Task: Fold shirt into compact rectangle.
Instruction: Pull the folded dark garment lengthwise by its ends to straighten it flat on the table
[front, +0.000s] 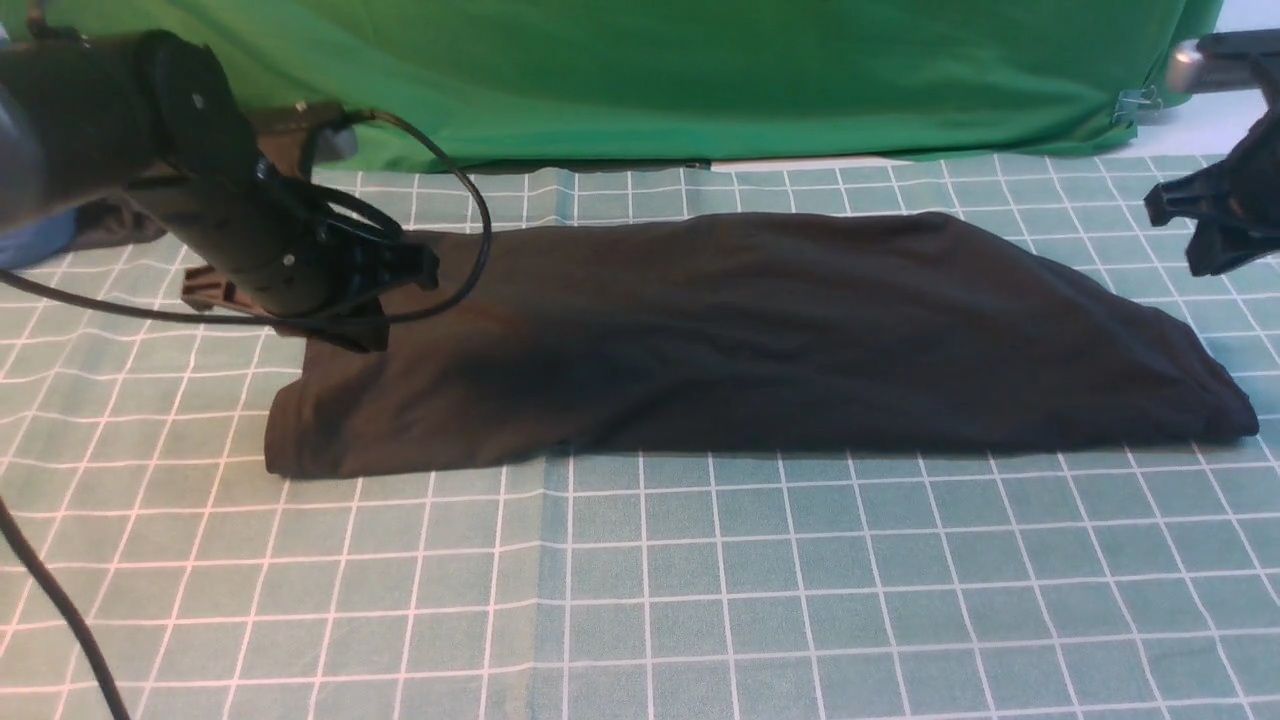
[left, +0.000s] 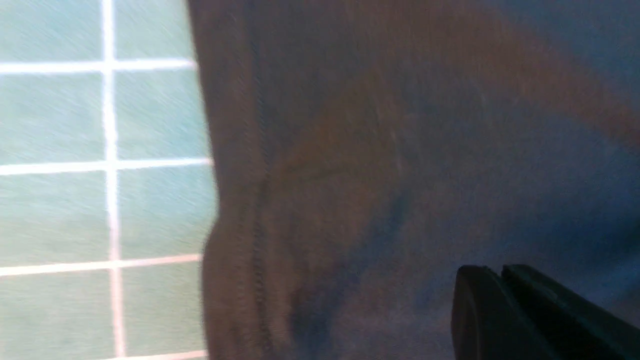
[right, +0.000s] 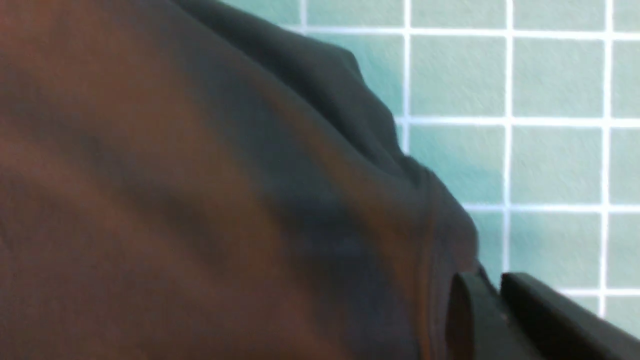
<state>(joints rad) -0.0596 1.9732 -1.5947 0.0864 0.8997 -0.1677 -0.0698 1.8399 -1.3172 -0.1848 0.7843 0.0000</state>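
The black shirt (front: 740, 340) lies on the checked tablecloth as a long band running left to right, with the print and neck label hidden. My left gripper (front: 350, 330) hovers over the band's left end; in the left wrist view the left gripper (left: 500, 270) is shut, with nothing between its jaws and the shirt (left: 400, 150) below. My right gripper (front: 1210, 225) hangs above the table beyond the band's far right corner. In the right wrist view the right gripper (right: 498, 280) has its jaws a narrow slit apart, right at the edge of the shirt (right: 200, 190). I see no cloth pinched in them.
A green backdrop cloth (front: 700, 70) hangs along the table's back edge, with a metal clip (front: 1135, 100) at its right. A blue garment (front: 35, 245) and a dark grey one (front: 115, 225) lie at the far left behind my left arm. A black cable (front: 60, 600) crosses the near left corner.
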